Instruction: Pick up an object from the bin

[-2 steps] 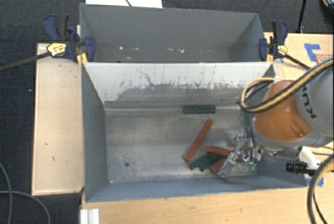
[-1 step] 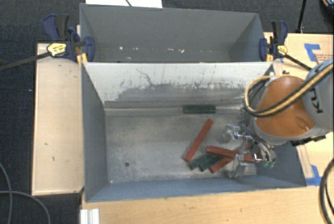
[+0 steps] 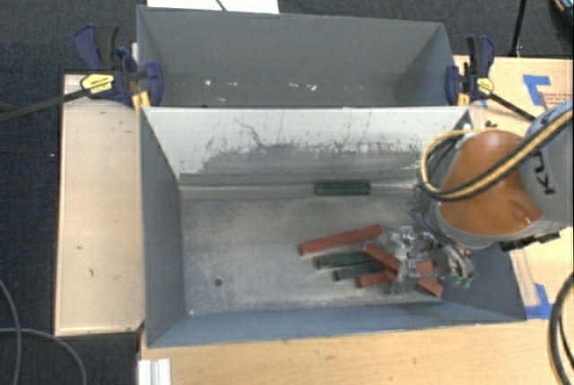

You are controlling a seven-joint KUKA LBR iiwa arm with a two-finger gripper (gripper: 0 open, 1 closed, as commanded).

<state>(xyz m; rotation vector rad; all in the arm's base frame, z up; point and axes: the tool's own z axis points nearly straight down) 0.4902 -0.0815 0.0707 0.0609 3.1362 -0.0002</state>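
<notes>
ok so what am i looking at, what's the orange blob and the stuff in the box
One camera looks down into a grey metal bin. The orange dome is a cover on the wrist of a robot arm reaching in from the right. Its gripper is down in a small heap of red and dark green bars at the bin's front right. One long red bar sticks out to the left; another dark green bar lies alone by the back wall. Whether anything is held can't be seen.
</notes>
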